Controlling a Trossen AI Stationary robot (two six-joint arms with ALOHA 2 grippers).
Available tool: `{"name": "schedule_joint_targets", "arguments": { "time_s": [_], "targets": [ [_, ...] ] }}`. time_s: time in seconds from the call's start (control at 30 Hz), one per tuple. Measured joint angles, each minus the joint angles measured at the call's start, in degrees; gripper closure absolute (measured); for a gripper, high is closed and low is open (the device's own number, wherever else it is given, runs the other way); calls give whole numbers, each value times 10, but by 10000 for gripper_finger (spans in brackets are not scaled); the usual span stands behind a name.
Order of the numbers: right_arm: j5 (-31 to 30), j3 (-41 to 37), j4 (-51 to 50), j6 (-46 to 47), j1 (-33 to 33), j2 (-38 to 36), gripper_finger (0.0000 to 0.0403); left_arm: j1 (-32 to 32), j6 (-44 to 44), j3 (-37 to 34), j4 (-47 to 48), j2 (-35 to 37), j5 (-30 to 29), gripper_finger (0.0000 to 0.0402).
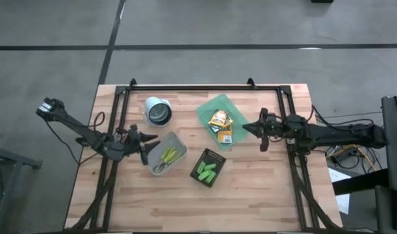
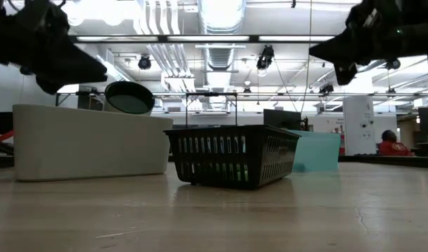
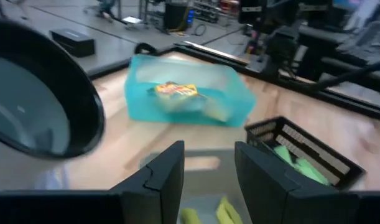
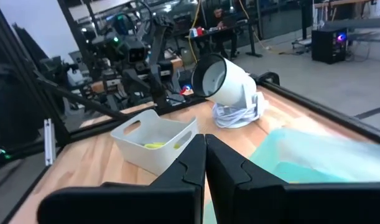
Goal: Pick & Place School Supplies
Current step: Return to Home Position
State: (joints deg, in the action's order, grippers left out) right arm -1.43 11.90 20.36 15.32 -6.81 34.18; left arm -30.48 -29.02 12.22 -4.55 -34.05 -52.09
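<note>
**Crayon boxes trayed, both grippers empty**

We found the left gripper (image 3: pixel 208 168) with its jaws apart, holding nothing, at the clear bin (image 1: pixel 179 142). The right gripper (image 4: pixel 205 142) was closed on nothing just beside the green tray (image 1: pixel 208 109). The crayon boxes (image 1: pixel 221 123) lay inside that tray. We judged them light, stiff, slick cardboard, best pinched across the narrow sides.

Both arms reach in toward each other from opposite sides, stretched out pretty flat. The left gripper (image 1: pixel 149 144) has its two fingers (image 3: pixel 168 171) parted with a clear gap between them (easy to see from its own wrist cam). The right gripper (image 1: pixel 245 128) is the opposite, with its fingers (image 4: pixel 183 163) pressed together tip to tip. From the low cam, both hang up high, tips pointing toward the middle.
</note>
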Motion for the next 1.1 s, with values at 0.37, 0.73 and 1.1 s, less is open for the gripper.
{"name": "schedule_joint_targets", "arguments": {
  "time_s": [0.37,0.73,1.1],
  "targets": [
    [0,-87,-2,76,0,-100,394,0,31,-100,-16,92,39,255],
    [-1,-114,-24,102,0,-140,394,0,87,-117,11,137,61,255],
    [-1,-114,-90,160,0,-138,394,0,108,-117,15,136,71,255]
  ]
}}
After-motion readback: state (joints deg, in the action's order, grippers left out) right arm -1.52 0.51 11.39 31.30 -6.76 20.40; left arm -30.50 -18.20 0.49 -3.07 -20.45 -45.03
